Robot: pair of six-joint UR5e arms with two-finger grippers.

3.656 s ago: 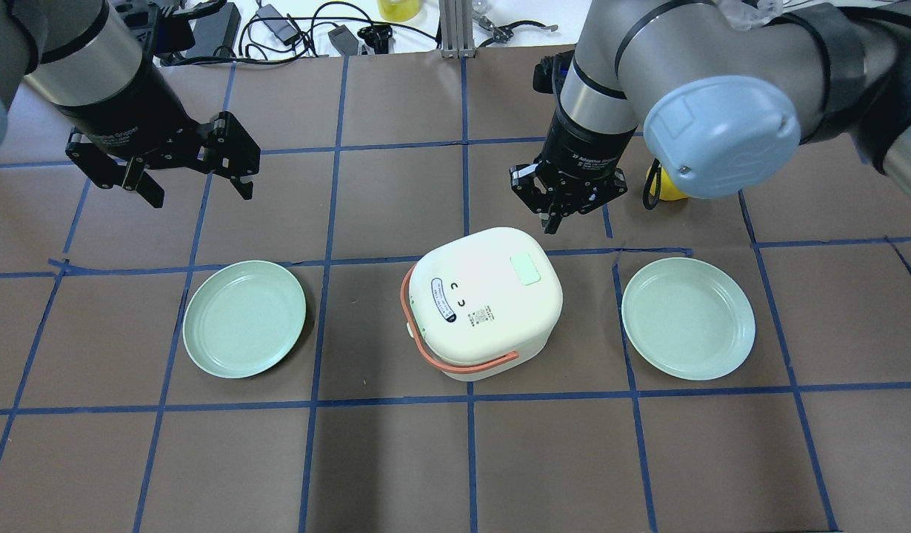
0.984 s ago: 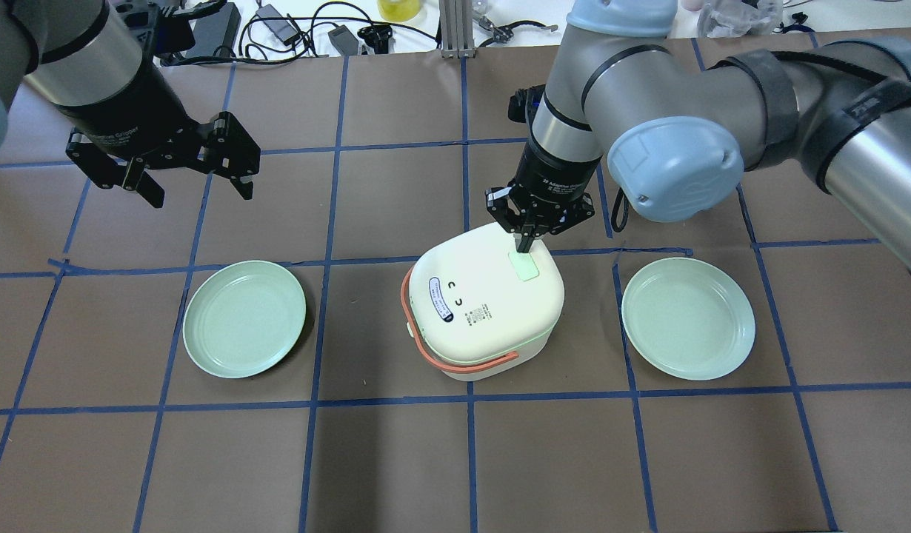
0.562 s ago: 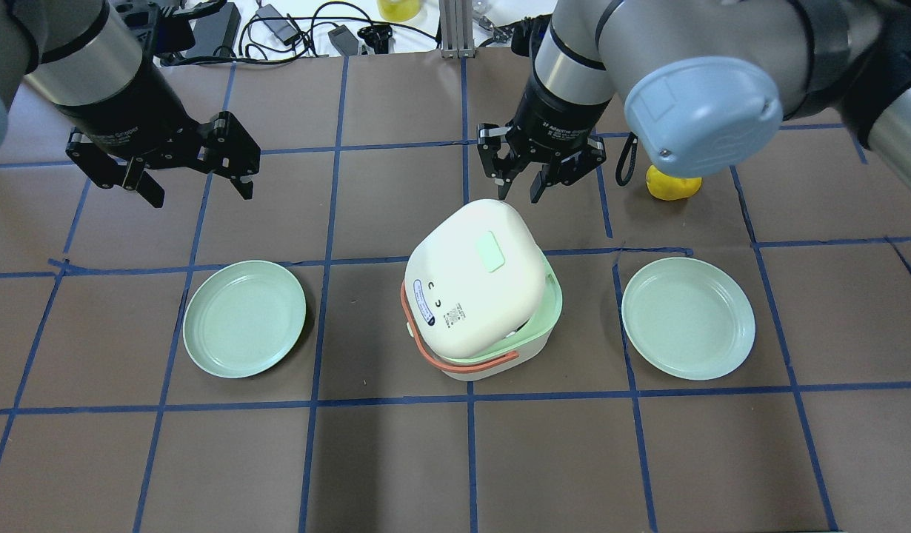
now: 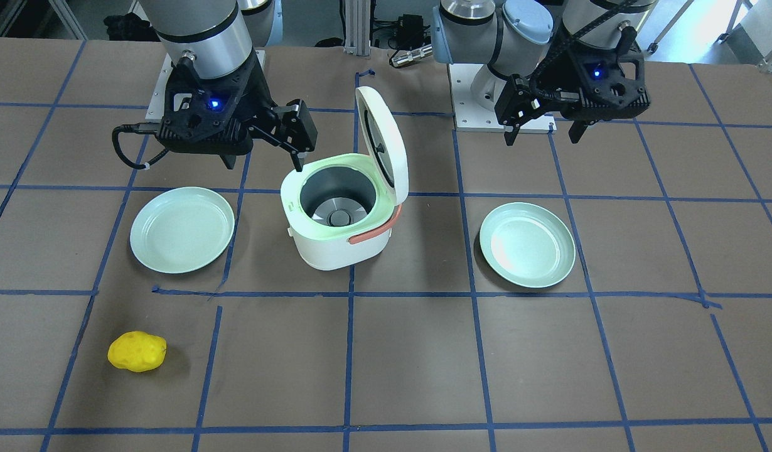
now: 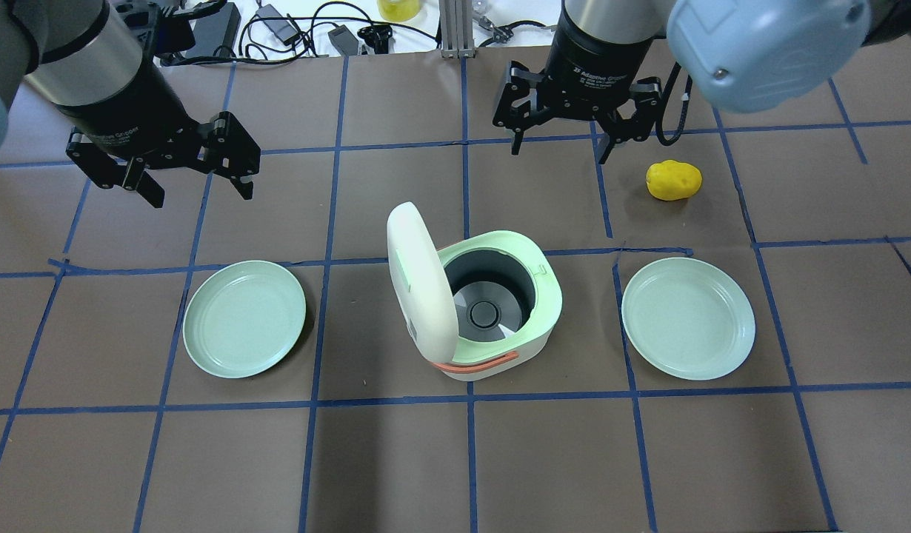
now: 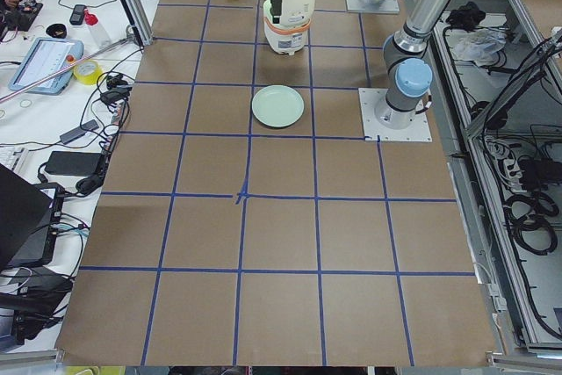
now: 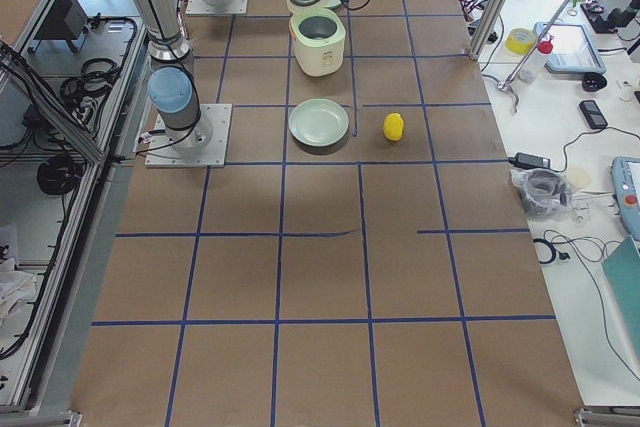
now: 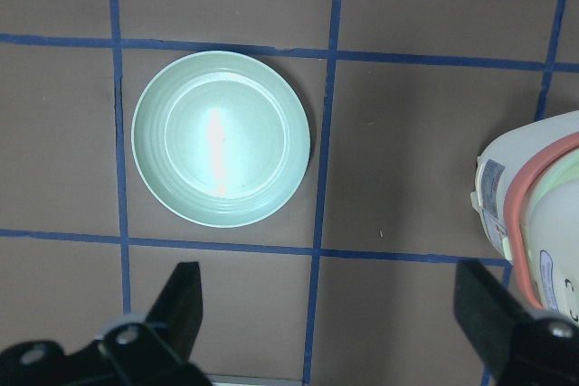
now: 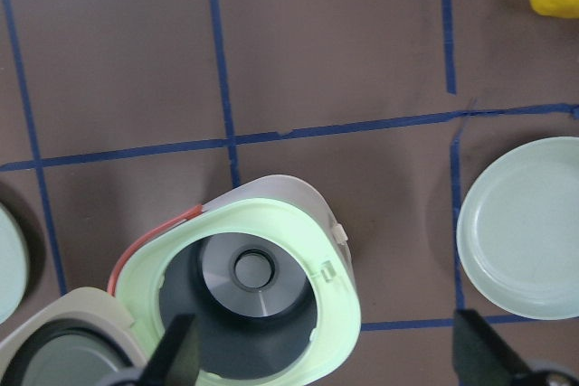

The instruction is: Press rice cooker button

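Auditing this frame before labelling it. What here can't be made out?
Rice cooker button: front-facing view, the raised lid shows only its inside.
Right-side plate: exterior left view, hidden behind the cooker.
Label print: left wrist view, too small.
Right end effector: right wrist view, fingertips cut by the bottom edge.

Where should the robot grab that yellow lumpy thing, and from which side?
Likely from straight above, pinching the yellow lump across its shorter width: it lies flat on the table, nothing touching it, long axis roughly left-right in the overhead view.
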